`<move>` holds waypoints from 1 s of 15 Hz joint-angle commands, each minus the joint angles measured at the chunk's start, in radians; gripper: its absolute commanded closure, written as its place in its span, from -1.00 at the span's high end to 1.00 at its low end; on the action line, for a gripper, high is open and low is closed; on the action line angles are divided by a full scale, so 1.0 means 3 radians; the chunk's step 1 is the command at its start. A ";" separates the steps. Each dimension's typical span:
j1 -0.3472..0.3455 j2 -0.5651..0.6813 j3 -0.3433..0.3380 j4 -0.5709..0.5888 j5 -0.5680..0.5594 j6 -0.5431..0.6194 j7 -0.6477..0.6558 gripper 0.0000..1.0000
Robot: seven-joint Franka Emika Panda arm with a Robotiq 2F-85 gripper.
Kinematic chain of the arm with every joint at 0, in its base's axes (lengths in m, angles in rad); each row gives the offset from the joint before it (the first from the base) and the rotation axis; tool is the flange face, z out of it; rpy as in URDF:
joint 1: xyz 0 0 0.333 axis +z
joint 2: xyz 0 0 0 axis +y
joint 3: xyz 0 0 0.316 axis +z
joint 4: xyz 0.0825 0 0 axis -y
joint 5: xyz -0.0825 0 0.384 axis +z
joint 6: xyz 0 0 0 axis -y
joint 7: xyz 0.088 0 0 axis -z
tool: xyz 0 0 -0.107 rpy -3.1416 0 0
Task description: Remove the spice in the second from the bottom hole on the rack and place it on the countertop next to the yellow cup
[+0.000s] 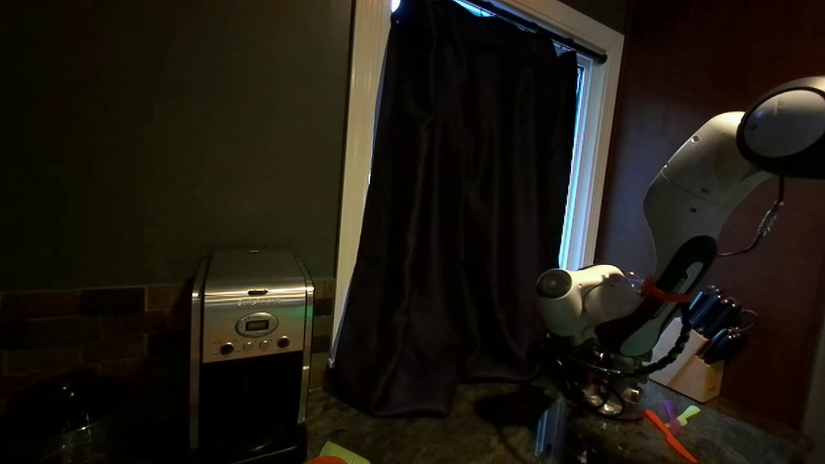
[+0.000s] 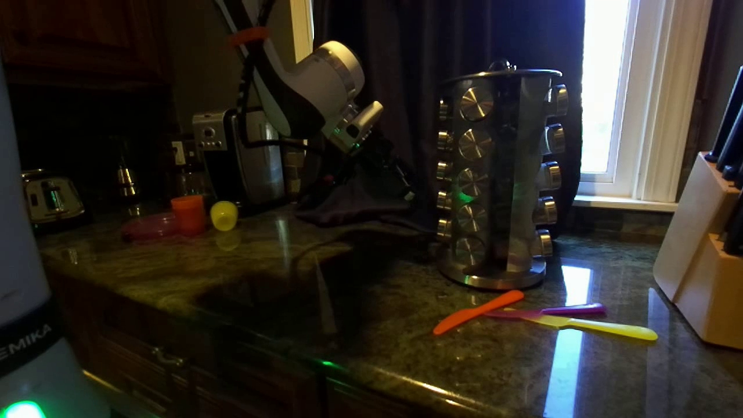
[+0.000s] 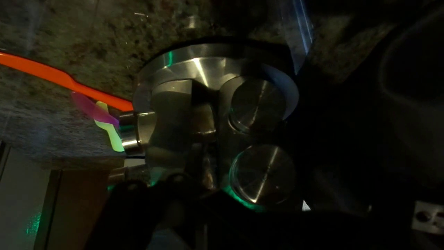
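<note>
The tall dark rack [image 2: 531, 174] stands on the dark stone countertop [image 2: 377, 325], with silver-lidded jars in columns. In the wrist view its base [image 3: 208, 71] is at the top, so the picture is upside down. The spice jar second from the bottom [image 3: 262, 173] sits in its hole, lid facing the camera. My gripper [image 2: 404, 181] is left of the rack, apart from it in an exterior view. In the wrist view my gripper [image 3: 263, 217] is very dark; its fingers look spread, with nothing held. The yellow cup [image 2: 224, 216] looks tipped on its side, far left.
An orange cup [image 2: 188, 215] and pink plate [image 2: 152, 226] are beside the yellow cup. A coffee maker [image 1: 254, 322] stands behind them. Orange [image 2: 479, 313], purple [image 2: 574, 310] and yellow [image 2: 609, 329] plastic knives lie before the rack. A knife block [image 2: 691, 261] stands right, a curtain [image 1: 464, 225] behind.
</note>
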 commanded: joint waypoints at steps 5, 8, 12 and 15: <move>-0.0018 0.0136 0.0010 0.0131 -0.0125 -0.0014 0.0108 1.00; -0.0017 0.0130 0.0012 0.0131 -0.0124 -0.0014 0.0104 1.00; -0.0022 0.0119 0.0001 0.0118 -0.0177 -0.0010 0.0109 1.00; -0.0026 0.0120 -0.0018 0.0110 -0.0296 -0.0007 0.0116 1.00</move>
